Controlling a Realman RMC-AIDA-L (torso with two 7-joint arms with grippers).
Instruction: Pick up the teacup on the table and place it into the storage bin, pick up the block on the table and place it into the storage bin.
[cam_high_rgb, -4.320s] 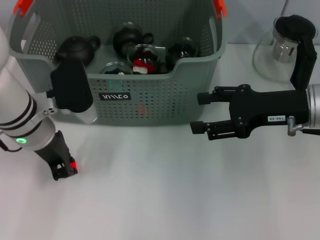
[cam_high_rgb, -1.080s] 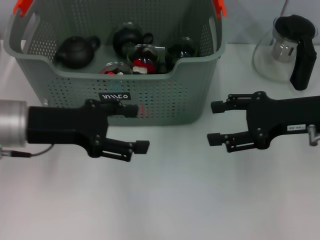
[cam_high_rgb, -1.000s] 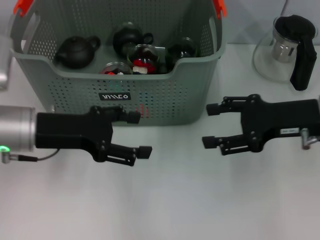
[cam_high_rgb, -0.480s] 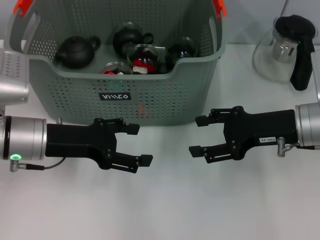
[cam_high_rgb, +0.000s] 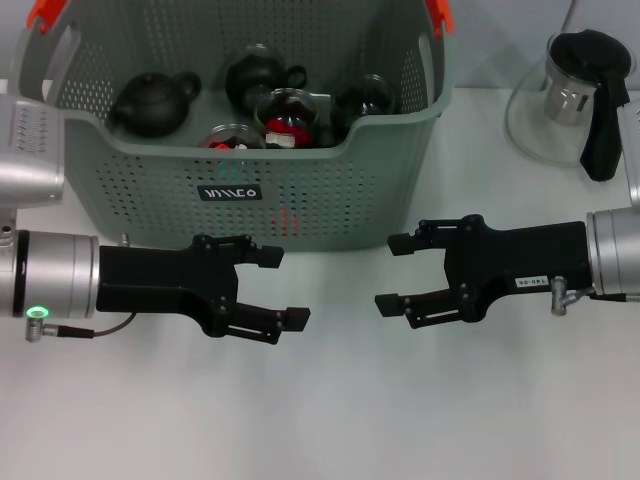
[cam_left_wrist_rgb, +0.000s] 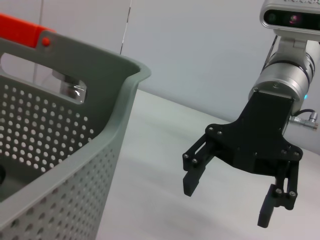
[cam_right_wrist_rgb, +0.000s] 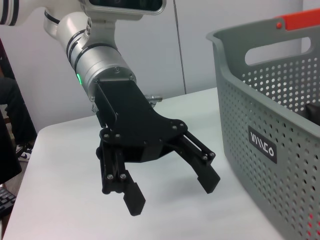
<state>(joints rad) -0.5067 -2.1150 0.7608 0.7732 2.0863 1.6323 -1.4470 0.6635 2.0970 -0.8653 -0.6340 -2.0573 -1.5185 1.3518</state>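
The grey storage bin stands at the back of the table, with its black label facing me. Inside it lie two dark teapots, glass teacups and a red block-like piece. No teacup or block shows on the table itself. My left gripper hovers open and empty in front of the bin. Facing it from the right is my right gripper, also open and empty. The right wrist view shows the left gripper beside the bin; the left wrist view shows the right gripper.
A glass pitcher with a black handle and lid stands at the back right. An orange-red handle tab tops the bin's left rim, another tab its right rim. White tabletop stretches in front of both grippers.
Over the last second the left gripper rose and moved right, and the right one came down a little and shifted left toward the left one. The left one opened; the right one stayed open. The bin's front glass cup now has a red piece in it.
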